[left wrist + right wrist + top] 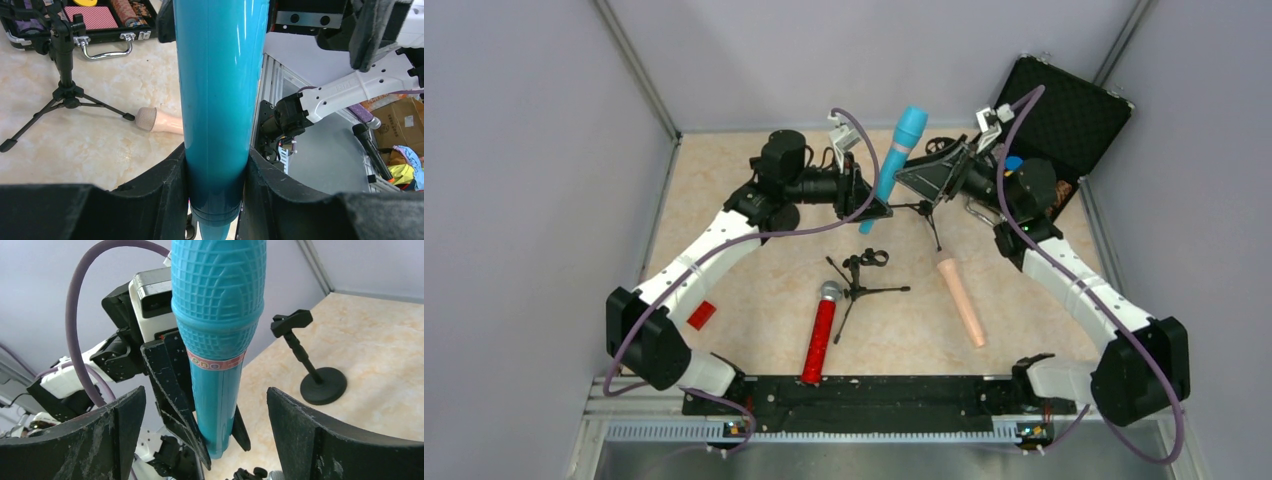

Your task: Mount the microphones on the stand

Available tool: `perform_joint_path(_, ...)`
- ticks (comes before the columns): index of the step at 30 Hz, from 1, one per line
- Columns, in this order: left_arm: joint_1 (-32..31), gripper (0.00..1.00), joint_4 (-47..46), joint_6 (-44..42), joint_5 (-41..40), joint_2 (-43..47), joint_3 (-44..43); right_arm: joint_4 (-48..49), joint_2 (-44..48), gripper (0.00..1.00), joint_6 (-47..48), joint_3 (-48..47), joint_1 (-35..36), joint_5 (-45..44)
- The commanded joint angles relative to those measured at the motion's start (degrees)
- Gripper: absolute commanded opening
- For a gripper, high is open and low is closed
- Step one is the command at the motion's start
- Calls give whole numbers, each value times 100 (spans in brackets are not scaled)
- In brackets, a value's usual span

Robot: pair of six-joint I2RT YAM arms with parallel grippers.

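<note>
Left gripper (pixel 217 167): closed on the teal microphone (pixel 894 165); dark fingers (pixel 165 185) press both sides of the handle near its lower end.
Teal microphone: held in the air over the far middle of the table (pixel 724 200), head uppermost and leaning towards the back wall.
Right gripper (pixel 205 390): spread wide; its fingers (pixel 310 440) stand either side of the teal microphone's upper part with clear gaps, not touching.
Red microphone (pixel 820 335): lying on the table near the front rail, silver head pointing away from the bases.
Peach microphone (pixel 961 300): lying on the table right of centre, head just beside a leg of the tripod stand (pixel 65 75), which stands upright below the grippers.
Second tripod stand (pixel 864 275): mid-table, between the red and peach microphones; no microphone on it.
Round-base stand (pixel 322 385): upright, clip bare.
Case (pixel 1064 110): open, far right corner.
</note>
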State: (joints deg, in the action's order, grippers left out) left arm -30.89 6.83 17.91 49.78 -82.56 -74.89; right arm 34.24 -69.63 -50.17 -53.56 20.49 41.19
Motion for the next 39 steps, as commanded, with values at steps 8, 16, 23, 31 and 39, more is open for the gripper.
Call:
perform_joint_path(8,12,0,-530,125,320,-13,-45,1997,-858,73,-1259,-358,8,478)
perform_joint_path(16,7,0,-563,203,354,-99,-47,2308,-1191,58,-1433,-624,113,527)
perform_joint_path(23,3,0,-585,270,369,-205,-60,2417,-1304,37,-1474,-729,115,521)
perform_joint_path(31,4,11,-532,210,300,-171,-56,2175,-1163,0,-1170,-702,115,538)
perform_joint_path(39,50,86,-624,301,226,-5,69,1433,-586,0,-439,-263,113,89)
